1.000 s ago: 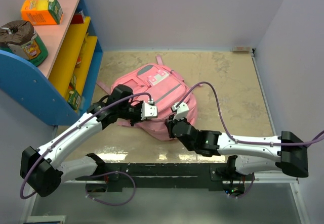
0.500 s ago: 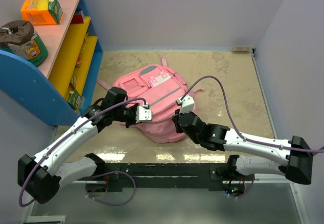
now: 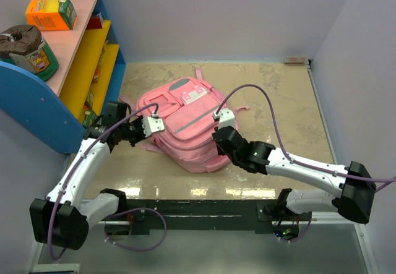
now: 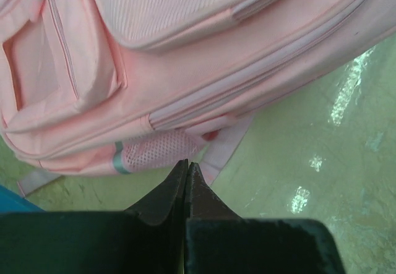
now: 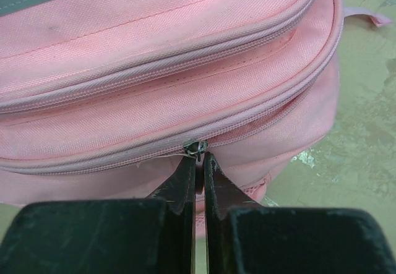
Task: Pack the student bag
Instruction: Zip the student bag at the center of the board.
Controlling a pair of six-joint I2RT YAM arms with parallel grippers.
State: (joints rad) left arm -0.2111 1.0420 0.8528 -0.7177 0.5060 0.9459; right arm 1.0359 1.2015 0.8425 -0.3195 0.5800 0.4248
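The pink student bag (image 3: 185,119) lies flat on the beige table, front pockets up. My left gripper (image 3: 148,135) is shut and empty at the bag's near left edge. In the left wrist view its tips (image 4: 187,164) meet just short of the bag's (image 4: 204,57) mesh side pocket (image 4: 162,152). My right gripper (image 3: 216,133) sits on the bag's near right side. In the right wrist view its jaws (image 5: 198,158) are pinched on the metal zipper pull (image 5: 197,146) of the bag's (image 5: 154,57) partly open main zip.
A blue shelf unit (image 3: 37,110) with yellow dividers (image 3: 90,64) stands at the left, holding an orange box (image 3: 51,13) and a round tin (image 3: 28,50). Walls close the back and right. A pink strap (image 3: 126,106) trails towards the shelf.
My left gripper has drawn back to the left, off the bag's near edge. My right gripper has moved towards the back and slightly right along the bag. The bag has shifted and turned a little.
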